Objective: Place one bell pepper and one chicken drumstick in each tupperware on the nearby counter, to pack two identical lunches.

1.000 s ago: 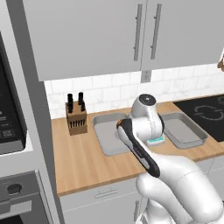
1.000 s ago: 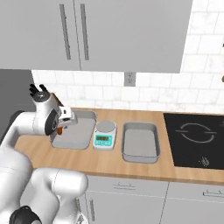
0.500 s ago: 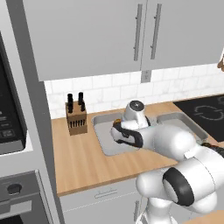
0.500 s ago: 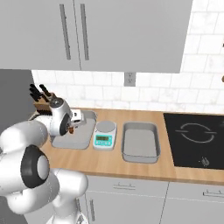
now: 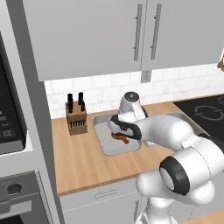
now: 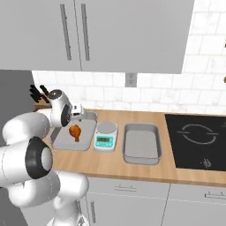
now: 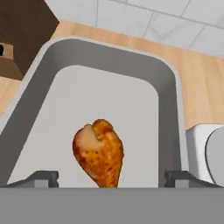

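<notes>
My tool (image 7: pixel 109 186) is spread wide over the chicken drumstick (image 7: pixel 99 152) lying in the tupperware (image 7: pixel 168 105). I judge it released; lift straight up to clear the rim.

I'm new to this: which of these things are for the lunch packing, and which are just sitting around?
For the job: drumstick, left tub under it, right tub, counter, gripper.

Just there: scale, knife block, cooktop.
</notes>
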